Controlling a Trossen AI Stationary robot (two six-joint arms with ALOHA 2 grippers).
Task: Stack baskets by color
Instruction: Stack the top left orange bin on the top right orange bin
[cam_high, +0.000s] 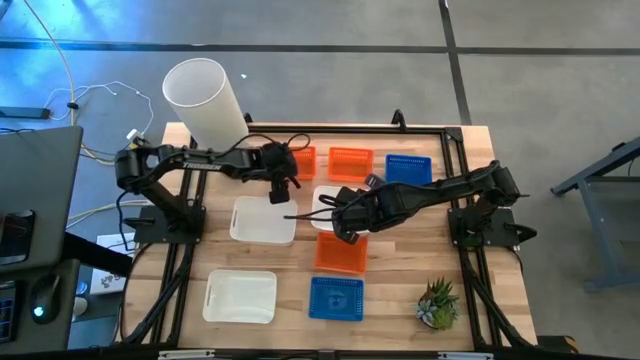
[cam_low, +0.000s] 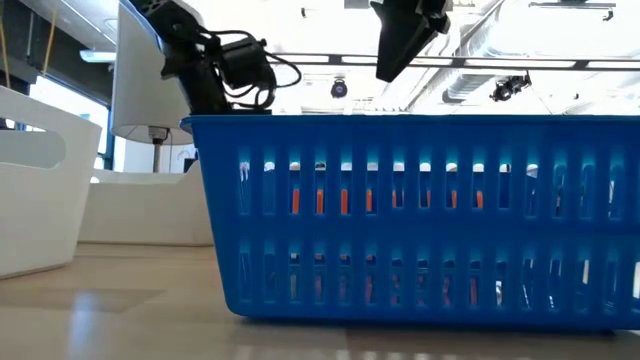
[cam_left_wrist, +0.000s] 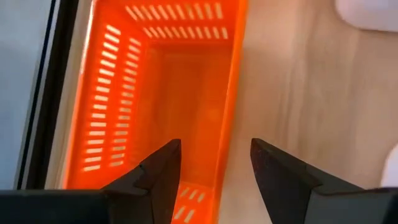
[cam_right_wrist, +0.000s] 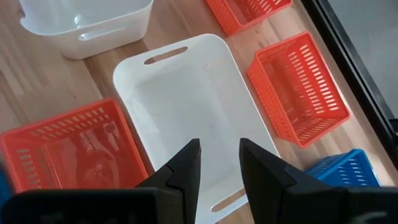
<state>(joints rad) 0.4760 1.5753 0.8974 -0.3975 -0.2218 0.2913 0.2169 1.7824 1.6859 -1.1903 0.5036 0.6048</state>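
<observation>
Left gripper (cam_high: 283, 188) sits at about 11 o'clock on the table (cam_high: 400, 290), over the far-left orange basket (cam_left_wrist: 155, 87). Jaws part open, holding nothing; in the left wrist view they straddle the basket's long wall, one finger inside, one outside. Best move, I'd judge: drop straight down on that wall, close fully, lift level, then nest it in the second orange basket (cam_high: 350, 160) just beside it toward 12 o'clock.

White baskets: one at 9 o'clock (cam_high: 264, 220), one at 7 o'clock (cam_high: 240, 297), a third near centre (cam_right_wrist: 186, 106) under the right arm. Third orange basket (cam_high: 340, 253) just past centre toward 6; blue basket (cam_high: 335, 298) at 6 o'clock, another blue basket (cam_high: 408, 168) at 1 o'clock. No stacks visible.

Right gripper (cam_right_wrist: 219, 163) hovers over the centre white basket, jaws part open, empty, both tips above its floor.

High view alone gives the whole layout. Left wrist view alone shows the straddle on the wall. Right wrist view shows the centre white basket that the arm mostly covers from above. Low view is filled by the near blue basket, so gripper height above the baskets is hard to tell.
</observation>
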